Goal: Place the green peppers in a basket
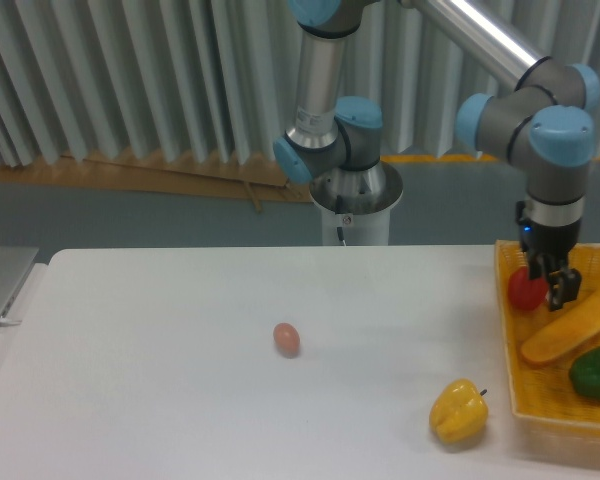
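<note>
We see the green pepper [596, 371] lying in the basket [540, 408] at the right, beside a long orange vegetable [570, 325]. The tool [557, 289] hangs over the basket's far end by the red pepper [525, 289]; its fingers are apart. A yellow pepper [458, 410] sits on the counter [180, 400].

Single fixed front view, slightly raised.

Glossy dk-green pepper [596, 371] lies inside yellow wicker basket [558, 415], near front-right, partly cut by frame edge.
</note>
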`<state>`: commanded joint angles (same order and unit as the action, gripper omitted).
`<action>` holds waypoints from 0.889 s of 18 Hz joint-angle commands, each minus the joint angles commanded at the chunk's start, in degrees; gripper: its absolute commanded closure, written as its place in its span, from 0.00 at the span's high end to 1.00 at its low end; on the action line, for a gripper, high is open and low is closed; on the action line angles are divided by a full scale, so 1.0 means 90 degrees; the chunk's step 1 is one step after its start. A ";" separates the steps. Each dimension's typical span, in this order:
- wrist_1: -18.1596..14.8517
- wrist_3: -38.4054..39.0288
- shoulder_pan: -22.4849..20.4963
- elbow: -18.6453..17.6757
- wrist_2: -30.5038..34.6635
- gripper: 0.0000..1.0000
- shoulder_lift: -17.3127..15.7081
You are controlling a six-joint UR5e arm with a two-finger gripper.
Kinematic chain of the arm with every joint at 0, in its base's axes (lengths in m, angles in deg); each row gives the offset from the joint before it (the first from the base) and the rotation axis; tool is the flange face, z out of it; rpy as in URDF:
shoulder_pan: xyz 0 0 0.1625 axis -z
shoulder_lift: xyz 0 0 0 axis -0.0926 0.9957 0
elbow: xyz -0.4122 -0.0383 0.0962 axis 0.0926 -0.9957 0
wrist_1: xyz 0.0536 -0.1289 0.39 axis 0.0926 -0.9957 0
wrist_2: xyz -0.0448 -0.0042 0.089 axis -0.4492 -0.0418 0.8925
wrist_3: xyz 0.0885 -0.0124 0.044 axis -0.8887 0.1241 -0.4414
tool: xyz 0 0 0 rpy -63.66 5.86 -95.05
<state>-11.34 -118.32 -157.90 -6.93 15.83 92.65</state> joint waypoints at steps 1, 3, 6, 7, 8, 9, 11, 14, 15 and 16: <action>0.0000 -0.0029 0.0000 0.0029 0.0000 0.73 0.0058; 0.0000 -0.0195 -0.0078 0.0068 -0.0010 0.73 0.0108; 0.0010 -0.0362 -0.0146 0.0078 -0.0078 0.73 0.0137; 0.0010 -0.0362 -0.0156 0.0078 -0.0078 0.74 0.0137; 0.0010 -0.0362 -0.0156 0.0078 -0.0078 0.75 0.0137; 0.0020 -0.0362 -0.0156 0.0078 -0.0078 0.77 0.0156; 0.0039 -0.0362 -0.0137 0.0078 -0.0078 1.00 0.0215; 0.0039 -0.0342 -0.0078 0.0078 -0.0078 1.00 0.0215; 0.0039 -0.0342 -0.0069 0.0088 -0.0078 1.00 0.0215; 0.0049 -0.0342 -0.0059 0.0098 -0.0088 1.00 0.0215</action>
<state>-10.90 -121.40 -158.43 -6.05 15.04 94.59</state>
